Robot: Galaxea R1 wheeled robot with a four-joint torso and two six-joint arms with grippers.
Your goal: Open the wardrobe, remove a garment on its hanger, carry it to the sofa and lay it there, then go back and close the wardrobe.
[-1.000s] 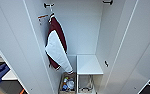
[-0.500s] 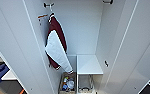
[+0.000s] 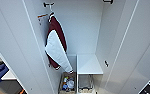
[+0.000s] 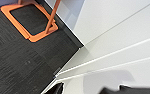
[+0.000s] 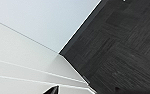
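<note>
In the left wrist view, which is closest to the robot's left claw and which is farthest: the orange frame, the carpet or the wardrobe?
From the left gripper:
1. Wardrobe: its white panels are right beside the gripper.
2. Carpet: the dark floor below, spreading away from the wardrobe's foot.
3. Orange frame: lying on the carpet at its far end.

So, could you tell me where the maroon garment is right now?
In the head view, the maroon garment hangs inside the open wardrobe on its left side, above a basket on the floor.

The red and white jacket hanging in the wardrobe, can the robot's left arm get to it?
Probably yes. The wardrobe doors stand open and nothing hangs in front of the maroon-and-white garment; it hangs on the left side.
</note>
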